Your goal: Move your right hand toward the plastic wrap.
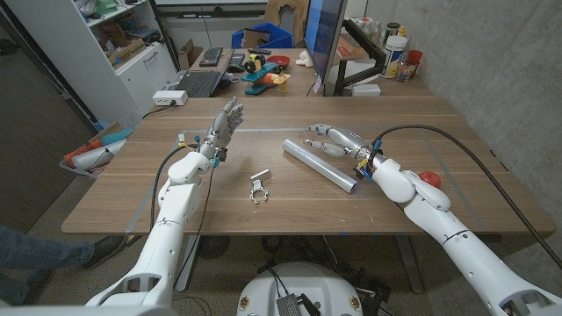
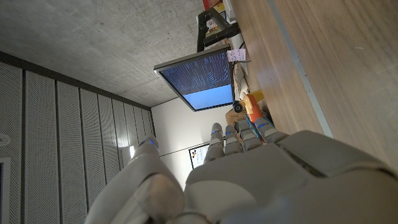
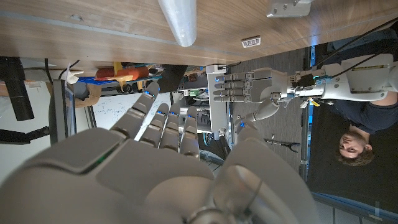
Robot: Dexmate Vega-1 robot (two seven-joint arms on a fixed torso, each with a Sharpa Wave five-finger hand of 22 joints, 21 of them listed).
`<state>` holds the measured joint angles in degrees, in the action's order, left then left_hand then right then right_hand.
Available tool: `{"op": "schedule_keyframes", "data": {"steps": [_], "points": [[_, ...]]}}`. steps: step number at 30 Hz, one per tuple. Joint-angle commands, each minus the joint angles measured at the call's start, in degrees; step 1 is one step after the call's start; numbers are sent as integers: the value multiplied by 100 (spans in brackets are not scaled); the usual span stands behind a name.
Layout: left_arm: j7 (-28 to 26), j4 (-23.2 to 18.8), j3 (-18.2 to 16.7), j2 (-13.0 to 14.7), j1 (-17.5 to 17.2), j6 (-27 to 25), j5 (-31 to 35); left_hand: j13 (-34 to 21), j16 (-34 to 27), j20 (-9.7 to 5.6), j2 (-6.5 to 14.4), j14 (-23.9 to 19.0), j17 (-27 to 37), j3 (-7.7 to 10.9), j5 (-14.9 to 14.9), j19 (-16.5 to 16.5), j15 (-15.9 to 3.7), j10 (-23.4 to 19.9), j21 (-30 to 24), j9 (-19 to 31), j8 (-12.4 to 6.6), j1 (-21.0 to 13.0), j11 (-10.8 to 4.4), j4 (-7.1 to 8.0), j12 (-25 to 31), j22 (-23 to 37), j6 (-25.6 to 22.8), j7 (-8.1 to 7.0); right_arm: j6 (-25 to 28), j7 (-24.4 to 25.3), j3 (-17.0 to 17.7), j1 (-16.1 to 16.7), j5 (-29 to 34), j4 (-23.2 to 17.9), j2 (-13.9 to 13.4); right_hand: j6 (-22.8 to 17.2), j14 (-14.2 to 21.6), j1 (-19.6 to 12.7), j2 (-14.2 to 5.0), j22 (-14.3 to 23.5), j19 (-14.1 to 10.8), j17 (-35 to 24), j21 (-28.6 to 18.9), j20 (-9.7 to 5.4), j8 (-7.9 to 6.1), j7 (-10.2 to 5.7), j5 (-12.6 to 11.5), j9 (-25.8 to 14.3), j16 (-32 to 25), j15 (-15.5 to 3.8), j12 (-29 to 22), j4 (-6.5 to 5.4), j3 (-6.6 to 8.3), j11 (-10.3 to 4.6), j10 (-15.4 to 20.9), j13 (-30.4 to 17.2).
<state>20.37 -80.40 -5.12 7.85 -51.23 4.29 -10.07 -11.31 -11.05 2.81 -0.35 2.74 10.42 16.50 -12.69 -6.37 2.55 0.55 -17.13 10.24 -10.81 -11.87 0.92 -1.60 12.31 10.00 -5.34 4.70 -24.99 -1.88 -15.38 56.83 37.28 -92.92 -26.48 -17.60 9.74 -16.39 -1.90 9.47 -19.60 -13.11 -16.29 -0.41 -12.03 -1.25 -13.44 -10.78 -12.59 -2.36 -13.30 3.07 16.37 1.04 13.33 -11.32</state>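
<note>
The plastic wrap (image 1: 320,164), a silvery roll, lies on the wooden desk (image 1: 114,189). The right robot hand (image 1: 332,140) hovers just beside the roll's far end, fingers spread and holding nothing. Well away from the roll, the left robot hand (image 1: 224,125) stands raised, fingers apart and empty. A small metal clip (image 1: 257,187) lies near the roll.

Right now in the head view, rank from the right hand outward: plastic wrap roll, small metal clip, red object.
1. plastic wrap roll, just beside the right hand on its inner side.
2. red object, behind the forearm, toward the table's right edge.
3. small metal clip, mid-table, toward the left arm.
</note>
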Motion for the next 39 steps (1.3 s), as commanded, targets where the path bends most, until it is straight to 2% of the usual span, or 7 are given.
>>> {"op": "schedule_keyframes", "data": {"steps": [1,20,24,27,39], "points": [[-12,0,-4,-4,-5,1,1,-10,16,24,69,71,17,12,-1,5,7,-5,12,14,-9,-21,-27,-45,-9,18,-49,-29,143,27,-136,-73,222,57,-105,-27,59,6,35,20,-52,-11,17,-17,9,-46,-46,-26,-35,11,4,46,21,-2,38,-22],[-10,37,7,-22,3,21,3,-11,15,42,79,74,17,4,0,20,7,1,50,14,-10,-17,-43,-53,-11,19,-51,-39,458,-38,-291,-111,438,42,-245,-15,12,24,34,22,-24,-2,92,-3,24,-96,-73,-27,-8,6,49,56,16,-52,-1,-24],[-7,37,8,-21,3,21,2,-11,15,39,81,77,17,2,1,26,5,5,56,14,-10,-17,-44,-55,-13,20,-51,-42,520,-47,-337,-118,511,33,-274,-17,10,29,35,23,-24,1,111,3,26,-107,-80,-28,-5,9,53,60,14,-3,7,-24],[-2,35,9,-16,0,11,3,-11,15,44,82,78,17,1,1,27,7,4,62,14,-10,-16,-47,-56,-12,20,-52,-37,566,-52,-376,-125,573,30,-298,-16,6,34,34,23,-29,3,123,2,29,-117,-86,-29,-3,5,61,62,13,-51,0,-25],[2,42,10,-9,-20,-16,15,-11,14,57,87,78,18,-4,1,30,4,-4,86,14,-13,-14,-48,-60,-9,21,-60,-38,690,-72,-497,-156,725,18,-376,-20,4,45,31,24,-35,6,156,5,31,-149,-100,-30,1,0,71,66,11,-64,10,-26]]}}
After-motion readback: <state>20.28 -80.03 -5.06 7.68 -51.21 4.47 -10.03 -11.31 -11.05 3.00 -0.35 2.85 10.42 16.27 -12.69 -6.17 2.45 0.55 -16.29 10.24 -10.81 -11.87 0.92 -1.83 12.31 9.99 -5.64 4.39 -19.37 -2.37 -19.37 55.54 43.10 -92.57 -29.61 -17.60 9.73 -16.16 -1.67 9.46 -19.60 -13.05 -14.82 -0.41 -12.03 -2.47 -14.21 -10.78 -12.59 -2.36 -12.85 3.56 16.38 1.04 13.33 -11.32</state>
